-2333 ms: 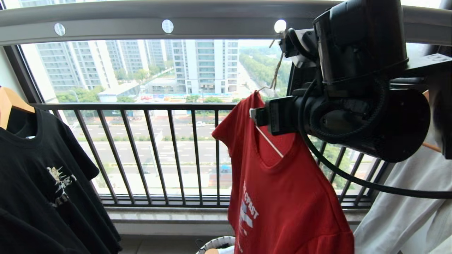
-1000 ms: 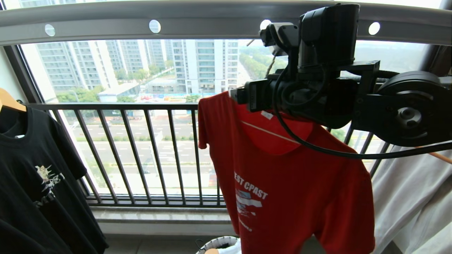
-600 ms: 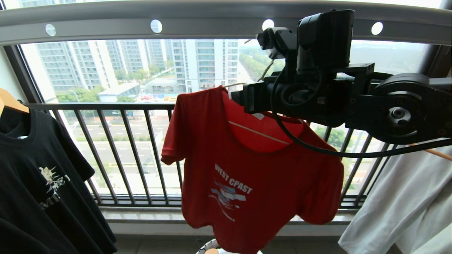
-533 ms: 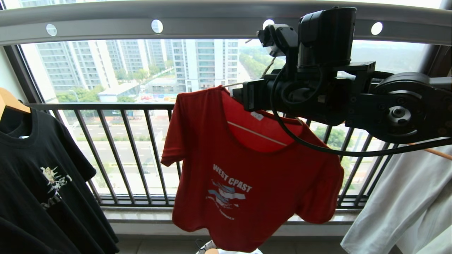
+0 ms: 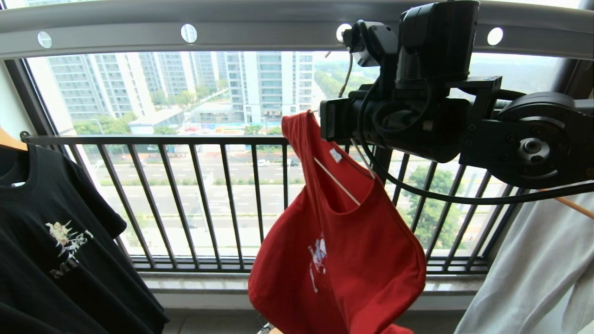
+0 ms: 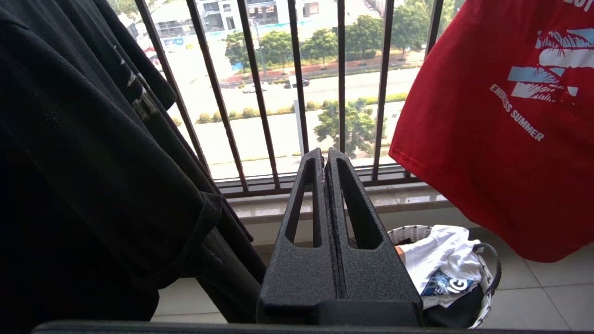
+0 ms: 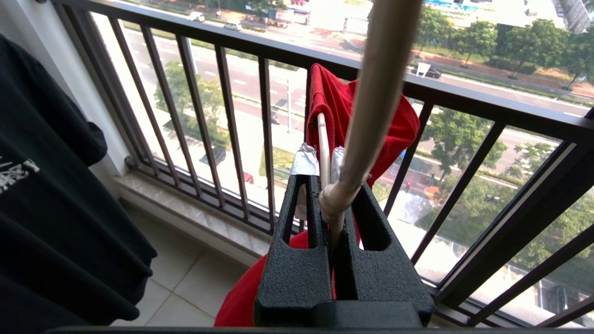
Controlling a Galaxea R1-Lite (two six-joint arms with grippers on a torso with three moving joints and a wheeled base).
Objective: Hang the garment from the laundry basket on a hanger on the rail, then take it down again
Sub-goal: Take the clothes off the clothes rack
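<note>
The red garment (image 5: 343, 260) hangs below the grey rail (image 5: 260, 32) on the thin cream hanger (image 5: 336, 182), turned edge-on and bunched. The hanger's hook rises toward a rail hole, and its top is hidden behind my right wrist. My right gripper (image 5: 325, 123) is shut on the hanger (image 7: 322, 139) at its neck. The wire sits between the taped fingertips (image 7: 304, 162), with red cloth (image 7: 334, 99) just beyond. My left gripper (image 6: 325, 155) is shut and empty, parked low near the laundry basket (image 6: 492, 273). The garment's hem (image 6: 487, 139) hangs above the basket.
A black T-shirt (image 5: 55, 241) hangs at the left on a wooden hanger (image 5: 9, 139). A white garment (image 5: 533, 269) hangs at the right. The black balcony railing (image 5: 185, 139) stands close behind. A white garment (image 6: 445, 264) lies in the basket.
Half a second ago the red shirt faced me spread wide; it has now swung round on the hanger to hang edge-on and folded. My right wrist stays by the hanger's neck.
</note>
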